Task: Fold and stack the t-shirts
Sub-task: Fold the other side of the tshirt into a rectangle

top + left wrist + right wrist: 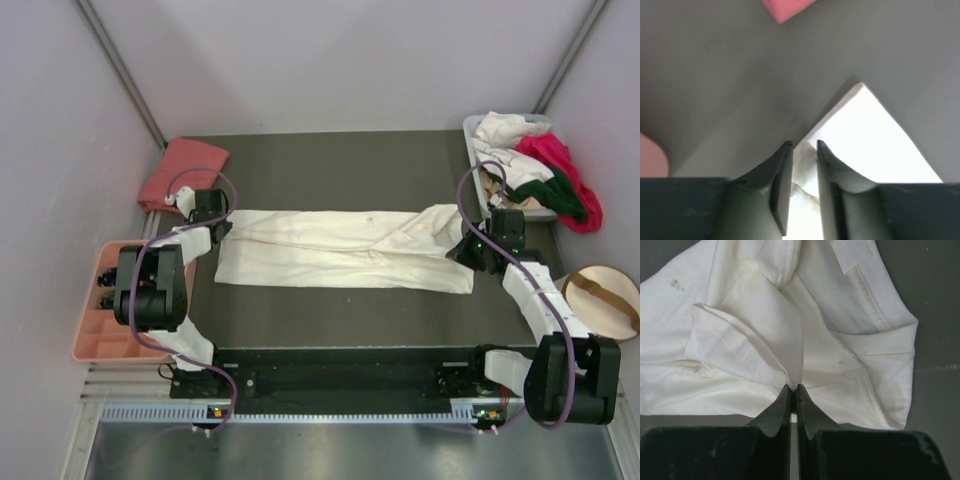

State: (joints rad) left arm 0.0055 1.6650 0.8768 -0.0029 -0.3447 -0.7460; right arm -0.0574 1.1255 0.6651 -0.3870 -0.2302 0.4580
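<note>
The large cream-white t-shirt (340, 250) lies stretched into a long folded band across the dark table. My left gripper (222, 222) is at its left end. In the left wrist view that gripper (804, 145) has its jaws parted, with the shirt's corner (875, 140) lying loose between them. At the band's right end, my right gripper (462, 250) is shut on a pinched fold of the shirt (790, 315); the right wrist view shows the gripper (794, 387) clamping it. A folded salmon-pink t-shirt (185, 170) rests at the back left.
A clear bin (475, 130) at the back right holds a white shirt (505, 128), a magenta one (560, 160) and a dark green one (565, 195). A pink compartment tray (100, 320) sits left of the table. A round beige pouch (600, 300) lies at the right.
</note>
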